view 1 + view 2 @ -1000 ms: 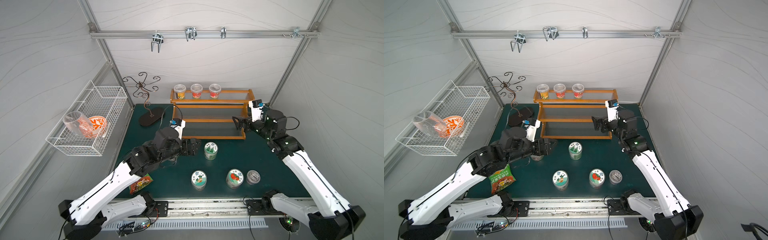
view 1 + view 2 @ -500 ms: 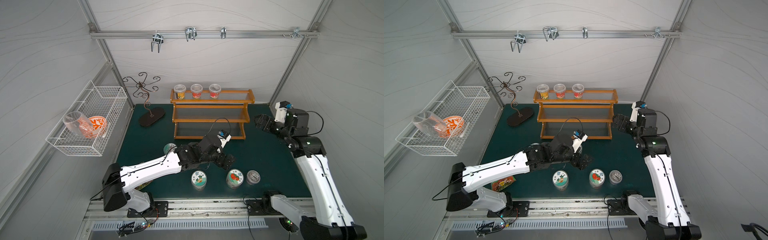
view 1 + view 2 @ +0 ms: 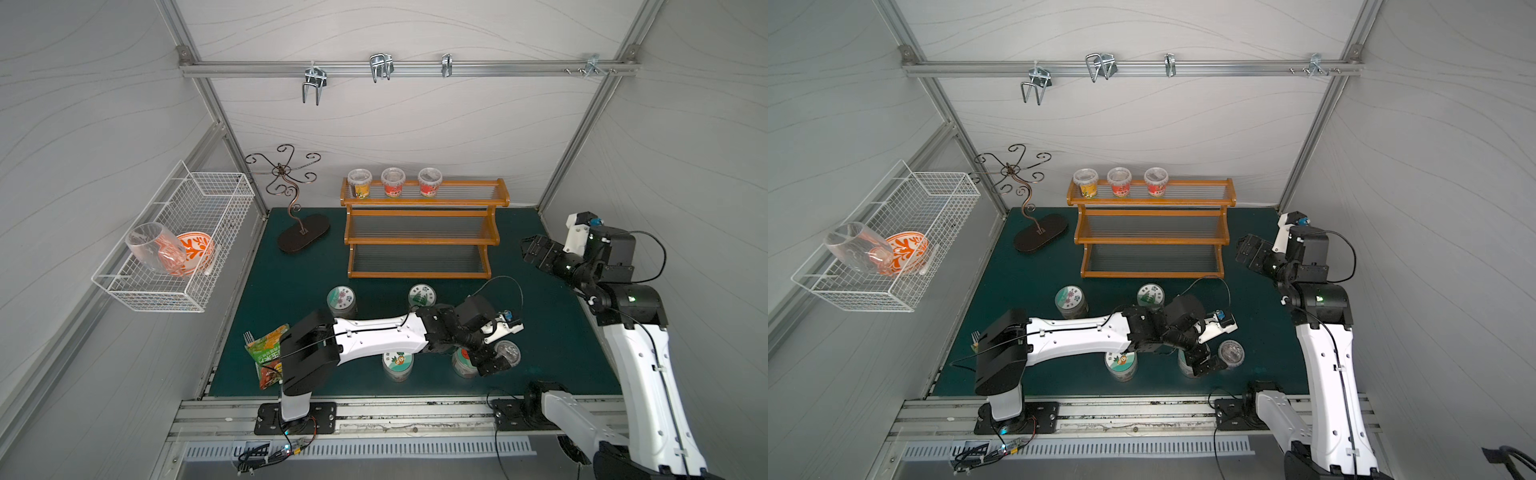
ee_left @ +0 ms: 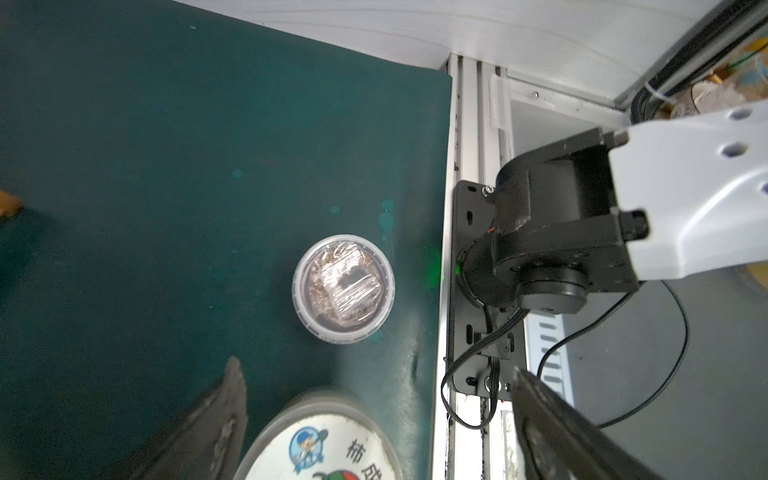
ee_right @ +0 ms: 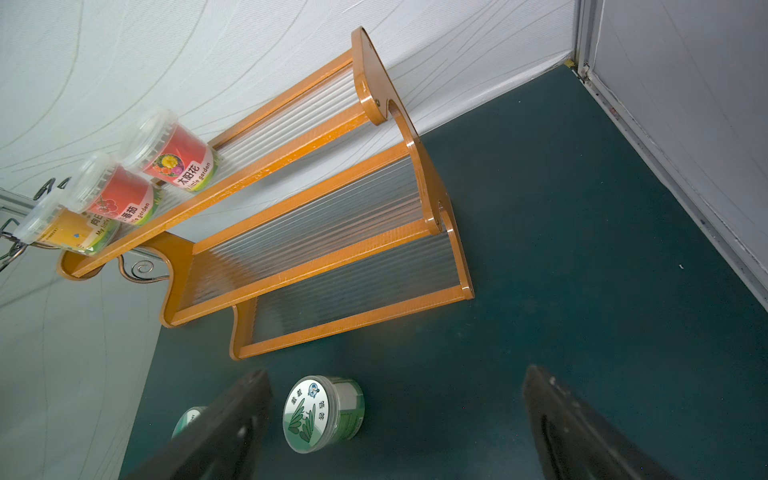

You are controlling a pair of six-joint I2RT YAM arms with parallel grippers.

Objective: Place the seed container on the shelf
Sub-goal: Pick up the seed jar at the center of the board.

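left hand point(image 3: 487, 360): fingers spread wide, nothing gripped, over tin point(image 4: 324, 444) with tomato print, lid character "柿" legible
seed container point(image 4: 343, 287): clear-lid tub, upright on green surface point(image 4: 166, 145), just beside that tin, near front rail point(image 4: 467, 124), untouched
right hand point(image 5: 397, 376): fingers apart, empty, off right end of shelf point(image 3: 422, 240)
top tier: red tub point(image 5: 178, 160) reads "太阳花 little garden"; second red tub point(image 5: 120, 199) reads "番茄"; yellow tub point(image 5: 62, 230), text partly hidden

Shows small round clear-lidded seed container point(image 4: 343, 288) upright on green table point(image 3: 291, 299), front right; finds orange-brown three-tier shelf point(image 3: 419, 241) at back, well apart, carrying three tubs point(image 3: 392, 182) on top.
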